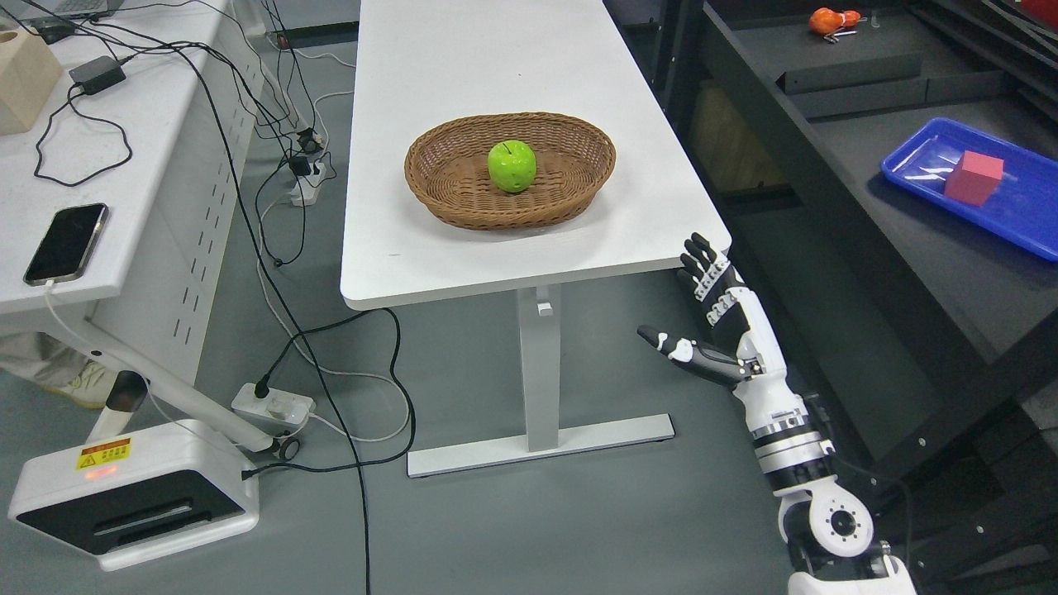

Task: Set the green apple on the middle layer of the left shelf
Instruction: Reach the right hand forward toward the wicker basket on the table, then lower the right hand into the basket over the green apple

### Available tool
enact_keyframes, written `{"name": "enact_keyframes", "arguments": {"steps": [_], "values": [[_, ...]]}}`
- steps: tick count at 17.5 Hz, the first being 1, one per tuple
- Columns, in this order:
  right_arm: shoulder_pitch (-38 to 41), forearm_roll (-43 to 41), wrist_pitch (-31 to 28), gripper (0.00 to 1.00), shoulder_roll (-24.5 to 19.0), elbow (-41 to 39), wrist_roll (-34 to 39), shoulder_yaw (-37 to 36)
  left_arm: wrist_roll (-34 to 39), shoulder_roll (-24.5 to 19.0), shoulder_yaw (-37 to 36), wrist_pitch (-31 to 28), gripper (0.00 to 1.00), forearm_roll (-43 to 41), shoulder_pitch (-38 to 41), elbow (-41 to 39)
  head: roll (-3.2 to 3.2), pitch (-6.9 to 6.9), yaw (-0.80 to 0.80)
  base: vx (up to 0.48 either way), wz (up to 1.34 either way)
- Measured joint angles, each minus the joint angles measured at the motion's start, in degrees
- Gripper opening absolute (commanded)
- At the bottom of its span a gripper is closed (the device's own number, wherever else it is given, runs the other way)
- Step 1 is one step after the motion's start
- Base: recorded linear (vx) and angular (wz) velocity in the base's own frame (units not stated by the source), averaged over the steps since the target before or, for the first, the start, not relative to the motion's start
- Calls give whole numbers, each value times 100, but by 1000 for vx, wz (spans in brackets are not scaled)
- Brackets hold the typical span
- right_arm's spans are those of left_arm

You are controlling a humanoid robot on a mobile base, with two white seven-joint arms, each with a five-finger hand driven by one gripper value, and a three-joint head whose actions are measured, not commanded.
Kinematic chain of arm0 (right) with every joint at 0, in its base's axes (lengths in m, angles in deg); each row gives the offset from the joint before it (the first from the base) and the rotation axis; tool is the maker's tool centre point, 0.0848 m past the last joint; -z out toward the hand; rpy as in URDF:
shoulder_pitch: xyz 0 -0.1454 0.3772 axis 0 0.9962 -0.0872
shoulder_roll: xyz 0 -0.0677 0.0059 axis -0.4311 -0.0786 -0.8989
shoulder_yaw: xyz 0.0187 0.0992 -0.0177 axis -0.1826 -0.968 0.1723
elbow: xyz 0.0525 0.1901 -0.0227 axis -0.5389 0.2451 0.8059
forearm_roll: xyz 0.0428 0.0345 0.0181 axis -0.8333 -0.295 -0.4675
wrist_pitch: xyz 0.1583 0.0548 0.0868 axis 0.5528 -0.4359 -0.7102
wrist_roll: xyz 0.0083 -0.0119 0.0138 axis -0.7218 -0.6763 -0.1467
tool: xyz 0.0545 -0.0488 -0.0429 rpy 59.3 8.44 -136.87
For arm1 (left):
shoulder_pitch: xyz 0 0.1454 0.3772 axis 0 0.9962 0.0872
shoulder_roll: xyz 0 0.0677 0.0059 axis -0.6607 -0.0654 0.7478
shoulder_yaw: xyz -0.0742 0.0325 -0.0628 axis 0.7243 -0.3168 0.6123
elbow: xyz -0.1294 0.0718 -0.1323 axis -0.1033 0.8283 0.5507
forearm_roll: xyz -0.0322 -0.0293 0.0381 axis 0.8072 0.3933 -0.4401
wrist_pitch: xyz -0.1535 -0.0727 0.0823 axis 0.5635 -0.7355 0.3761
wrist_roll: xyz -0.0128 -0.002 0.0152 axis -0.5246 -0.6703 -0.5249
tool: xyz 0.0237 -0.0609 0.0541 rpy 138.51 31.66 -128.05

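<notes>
Right hand (717,318) — ours, at four o'clock in view, below the white table's (463,256) near corner, fingers spread, thumb out, holding nothing. Wicker basket (463,207) at twelve o'clock on the tabletop. Green apple (512,166) upright at its centre, well apart from our hand. Risk, as we judge it — reaching up, our knuckles could clip the table edge, or fingers snag the basket rim and drag it.
</notes>
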Motion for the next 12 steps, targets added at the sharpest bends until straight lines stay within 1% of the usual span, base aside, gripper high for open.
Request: {"name": "enact_keyframes", "arguments": {"steps": [4,5,6,8,12], "values": [[-427,1956,276,100,359,9,107,308,0,0,0,-2,100,0,1,1,0,0,0,-16,11],[-541,2452,421,100,462,8,116,381,1,0,0,-2,100,0,1,1,0,0,0,18,0],[-629,2636,565,100,527,7,124,417,1,0,0,-1,100,0,1,1,0,0,0,18,0],[-815,2943,669,100,659,8,240,499,1,0,0,-2,100,0,1,1,0,0,0,84,-25],[-1165,3317,692,100,881,20,727,673,1,0,0,-6,100,0,0,1,0,0,0,149,-39]]}}
